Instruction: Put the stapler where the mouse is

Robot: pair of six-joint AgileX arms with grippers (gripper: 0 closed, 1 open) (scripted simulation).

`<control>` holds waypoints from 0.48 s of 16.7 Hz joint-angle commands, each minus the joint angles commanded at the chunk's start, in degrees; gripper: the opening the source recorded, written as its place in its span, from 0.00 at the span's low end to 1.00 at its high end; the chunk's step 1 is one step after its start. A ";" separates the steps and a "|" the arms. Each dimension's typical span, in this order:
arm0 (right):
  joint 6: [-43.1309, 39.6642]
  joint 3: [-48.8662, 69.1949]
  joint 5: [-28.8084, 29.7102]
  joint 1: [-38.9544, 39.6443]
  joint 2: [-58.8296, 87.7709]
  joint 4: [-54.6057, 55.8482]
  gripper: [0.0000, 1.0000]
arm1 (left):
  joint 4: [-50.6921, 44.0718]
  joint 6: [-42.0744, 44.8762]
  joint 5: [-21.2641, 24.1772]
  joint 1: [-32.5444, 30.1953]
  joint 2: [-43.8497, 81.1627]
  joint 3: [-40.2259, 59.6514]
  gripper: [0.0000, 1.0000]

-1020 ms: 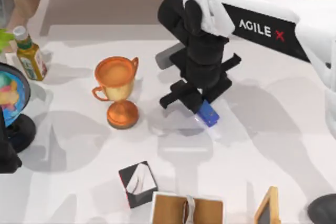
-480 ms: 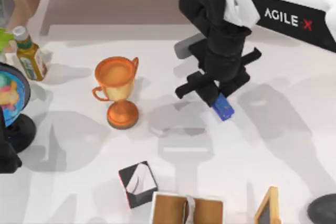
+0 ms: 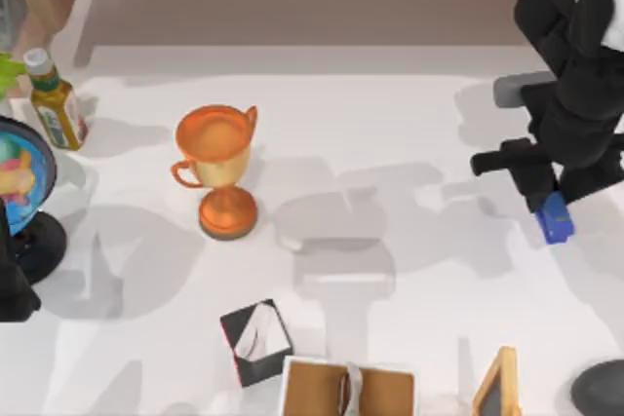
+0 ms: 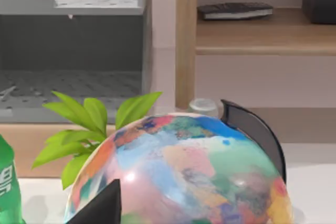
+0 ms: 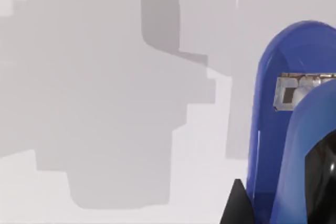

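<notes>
The stapler, gripped by the right end effector, hangs lengthwise down-right above the table.

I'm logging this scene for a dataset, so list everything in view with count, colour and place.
stapler: 1, blue, in the right tool, table's right
trophy cup: 1, orange, left of centre
bottle: 1, yellow, far left
globe: 1, multicoloured, left edge
box: 1, black and white, front centre
wooden frame: 1, front right
plant: 1, green, behind the globe
right tool: shut on the stapler
left tool: black, by the globe
</notes>
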 joint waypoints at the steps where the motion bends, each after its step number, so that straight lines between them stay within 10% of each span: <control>1: 0.76 -3.16 0.07 -1.80 -2.12 0.93 0.00 | 0.00 0.00 0.00 0.00 0.00 0.00 1.00; 8: 2.75 -10.39 0.25 -6.45 -7.58 3.27 0.00 | 0.00 0.00 0.00 0.00 0.00 0.00 1.00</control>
